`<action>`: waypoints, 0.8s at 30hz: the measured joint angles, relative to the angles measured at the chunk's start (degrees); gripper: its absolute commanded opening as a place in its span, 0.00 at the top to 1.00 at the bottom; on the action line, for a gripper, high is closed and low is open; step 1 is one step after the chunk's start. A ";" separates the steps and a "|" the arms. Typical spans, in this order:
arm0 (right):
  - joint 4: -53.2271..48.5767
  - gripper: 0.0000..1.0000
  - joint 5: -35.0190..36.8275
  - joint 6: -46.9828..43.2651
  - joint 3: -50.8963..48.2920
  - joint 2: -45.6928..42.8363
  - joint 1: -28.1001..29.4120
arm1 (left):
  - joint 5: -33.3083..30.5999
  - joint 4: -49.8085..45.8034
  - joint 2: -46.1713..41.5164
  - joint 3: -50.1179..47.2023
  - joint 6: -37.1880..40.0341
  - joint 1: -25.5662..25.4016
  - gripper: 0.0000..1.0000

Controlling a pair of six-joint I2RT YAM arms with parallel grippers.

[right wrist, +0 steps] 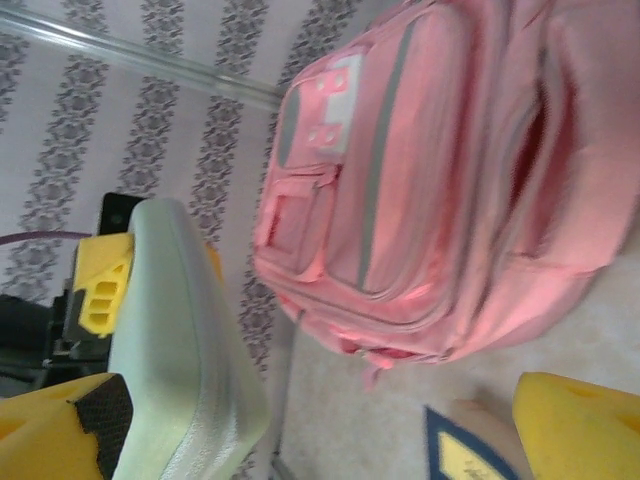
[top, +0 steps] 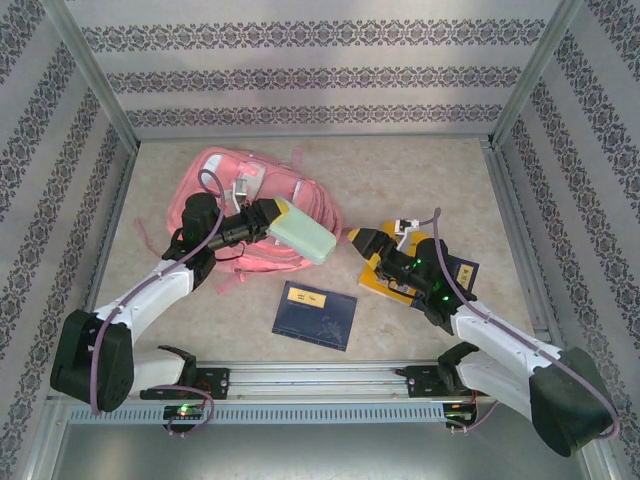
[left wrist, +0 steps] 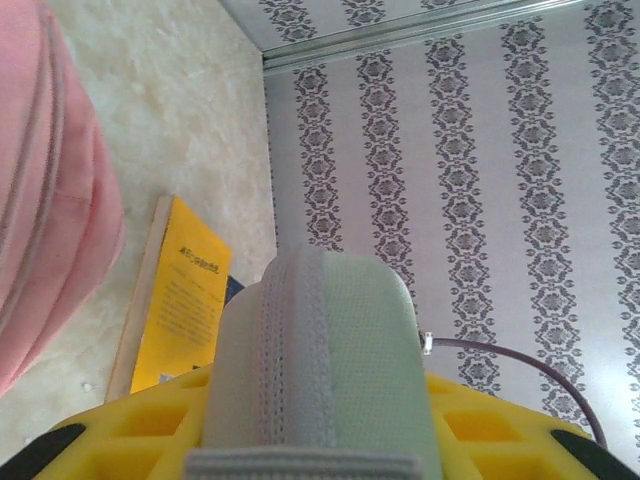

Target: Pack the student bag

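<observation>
- the student bag [top: 250,205] lies flat on the tabletop [top: 420,180] toward its far left corner, pocketed front facing up, pink straps trailing toward the near edge.
- the left gripper [top: 281,217] is pinching a pale green pouch [top: 303,235] by one end, its yellow fingers [left wrist: 130,430] pressed on either flat side.
- the pouch reaches about to the bag's right edge, angled toward the middle of the tabletop; whether it touches the bag cannot be told.
- the right gripper [top: 366,252] is spread wide with nothing between its fingers [right wrist: 580,430]; it sits right of centre, pointing at the pouch and bag, close to the pouch's free end.
- a yellow book [top: 382,283] lies under the right gripper and wrist.
- a dark book [top: 464,274] with a yellow label lies just beside it, toward the right edge, partly under the arm.
- a blue notebook [top: 315,315] lies flat near the middle of the near edge, apart from the bag.
</observation>
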 measured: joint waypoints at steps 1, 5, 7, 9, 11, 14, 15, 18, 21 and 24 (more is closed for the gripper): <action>2.27 0.02 0.02 0.90 0.02 0.46 1.07 | -0.24 0.72 0.00 -0.13 -0.31 -0.31 0.66; 10.16 0.02 0.74 4.07 0.26 2.56 4.94 | -1.11 2.82 0.00 -0.70 -1.44 -1.11 0.66; 12.76 0.02 1.07 5.33 0.72 4.13 6.40 | -1.66 3.61 0.00 -0.98 -1.84 -1.40 0.66; 15.30 0.02 1.22 6.60 1.40 6.16 7.69 | -2.21 4.22 0.02 -1.25 -2.32 -1.64 0.66; 18.18 0.04 1.29 7.98 2.25 8.76 9.03 | -2.60 4.92 0.13 -1.36 -2.84 -2.03 0.66; 21.88 0.10 1.49 9.77 2.84 11.82 10.78 | -3.30 6.21 0.35 -1.36 -3.63 -2.75 0.66; 22.64 0.13 1.57 10.16 2.99 12.52 11.17 | -3.54 6.47 0.35 -1.36 -3.85 -2.97 0.67; 24.83 0.25 2.80 11.28 3.21 13.73 11.87 | -3.85 6.82 0.35 -1.38 -4.20 -3.39 0.66; 24.87 0.39 4.20 11.45 3.21 13.66 11.87 | -3.87 7.87 0.26 -1.40 -4.52 -3.39 0.65; 24.35 0.47 5.16 11.63 3.21 13.33 11.98 | -4.07 9.05 -0.17 -2.27 -4.72 -3.43 0.54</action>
